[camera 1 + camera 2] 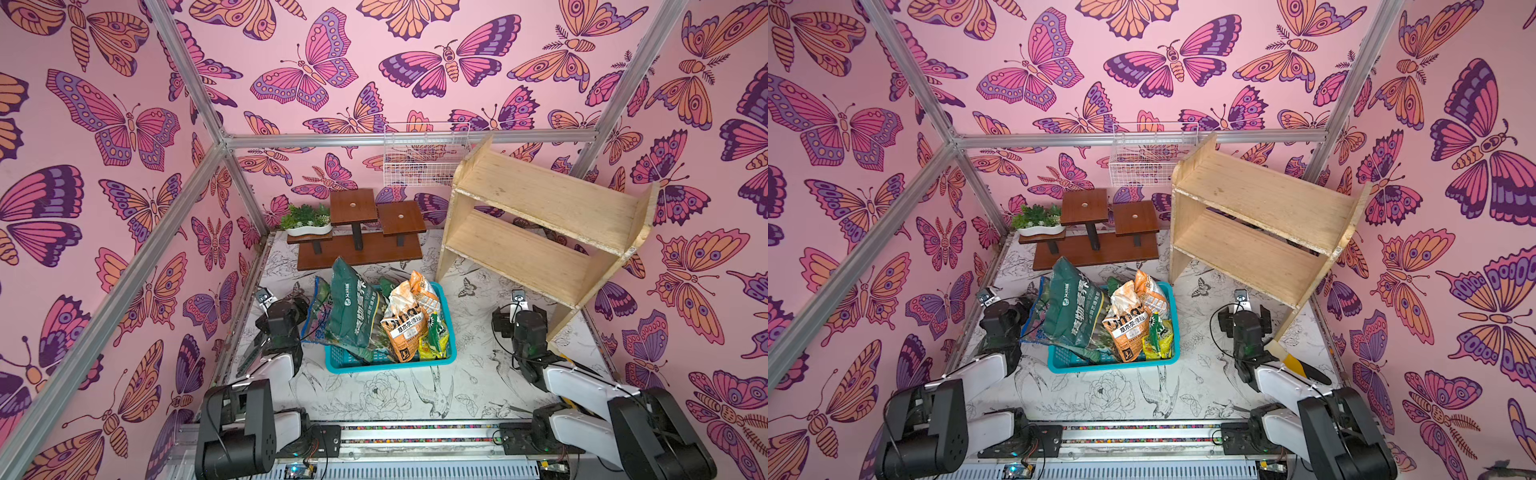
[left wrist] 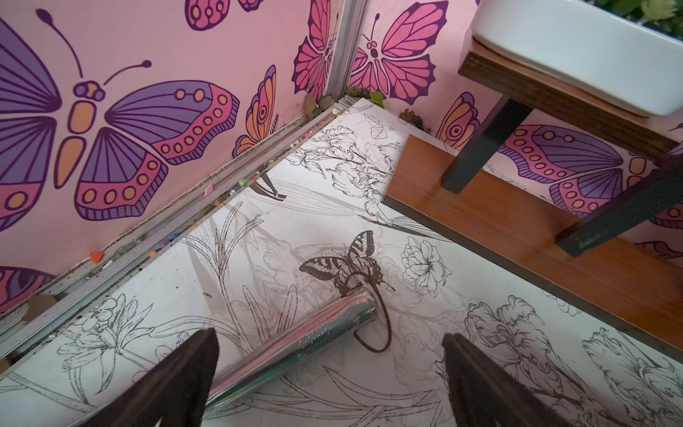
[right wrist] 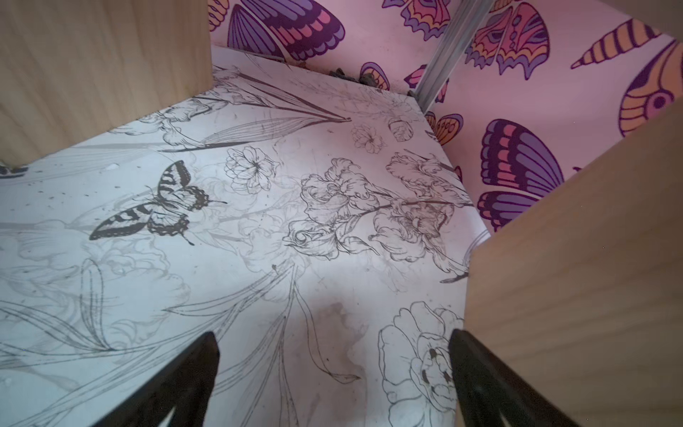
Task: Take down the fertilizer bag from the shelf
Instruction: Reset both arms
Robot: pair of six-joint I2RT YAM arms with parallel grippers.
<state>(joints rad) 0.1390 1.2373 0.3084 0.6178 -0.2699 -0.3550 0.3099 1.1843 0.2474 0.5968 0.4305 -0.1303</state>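
The pale plywood shelf (image 1: 540,195) (image 1: 1262,195) stands at the back right, and both its tiers are bare. Fertilizer bags lie heaped in a teal basket (image 1: 390,365) at mid-table: a dark green bag (image 1: 353,307) (image 1: 1071,307), an orange bag (image 1: 409,324) and a small yellow-green one (image 1: 432,345). My left gripper (image 1: 277,309) (image 2: 329,334) rests low at the basket's left, open, over a shiny silver tube (image 2: 295,344) it does not touch. My right gripper (image 1: 519,313) (image 3: 332,334) is open and empty, low between the shelf's side panels (image 3: 576,281).
A dark brown stepped stand (image 1: 357,249) with a white planter (image 1: 307,228) stands at the back left. A white wire basket (image 1: 419,162) hangs on the back wall. A yellow-and-black tool (image 1: 1298,365) lies by the shelf's near foot. A clear blue-edged bag (image 1: 318,307) leans off the basket.
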